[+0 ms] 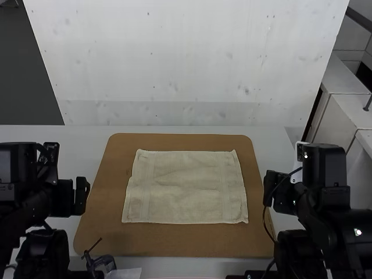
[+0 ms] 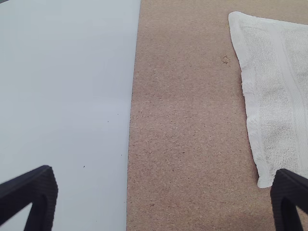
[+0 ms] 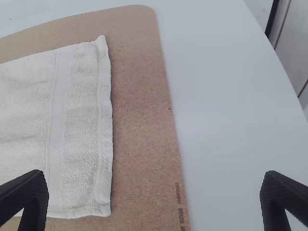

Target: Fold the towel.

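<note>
We expect a soft, light, limp towel [image 1: 186,187]; our left gripper [image 2: 164,172] and right gripper [image 3: 154,173], both spread wide, could pinch its 2 near corners [image 1: 127,218].

A white, dark-flecked panel [image 1: 186,58] behind the pale table [image 1: 84,148], dark grey floor [image 1: 26,87] leftward, white cabinet [image 1: 337,125] rightward.

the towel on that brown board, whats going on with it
Nothing is handling the towel right now. It lies spread out, unfolded and slightly rumpled, on the brown board. The left gripper and right gripper are at either side of it, both open and empty. The folding has yet to be done.
</note>
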Tool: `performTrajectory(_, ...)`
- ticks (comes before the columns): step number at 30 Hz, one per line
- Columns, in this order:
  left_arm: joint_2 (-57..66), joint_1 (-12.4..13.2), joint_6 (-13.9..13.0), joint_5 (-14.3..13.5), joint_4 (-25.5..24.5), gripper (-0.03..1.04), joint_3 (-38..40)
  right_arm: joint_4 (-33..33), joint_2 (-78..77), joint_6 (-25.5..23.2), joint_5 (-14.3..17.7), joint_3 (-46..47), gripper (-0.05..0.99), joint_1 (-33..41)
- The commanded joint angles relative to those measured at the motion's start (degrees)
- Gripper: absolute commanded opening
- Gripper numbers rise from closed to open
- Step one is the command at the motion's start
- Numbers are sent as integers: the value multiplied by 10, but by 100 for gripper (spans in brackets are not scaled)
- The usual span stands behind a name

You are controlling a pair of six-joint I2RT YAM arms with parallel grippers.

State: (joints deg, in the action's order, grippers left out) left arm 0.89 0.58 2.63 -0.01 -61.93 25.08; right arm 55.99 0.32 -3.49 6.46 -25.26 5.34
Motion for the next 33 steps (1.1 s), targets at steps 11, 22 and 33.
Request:
performTrajectory(11,-14,-1,-6,47,16,97,13,-5,-13,-17,-39,-4,96,6)
performTrajectory(22,-2,-3,-3,26,29,93,16,-11,18,-19,-37,-8,96,15)
performTrajectory(33,322,-26,-6,27,170,92,70,-185,325,-20,-42,-23,94,27)
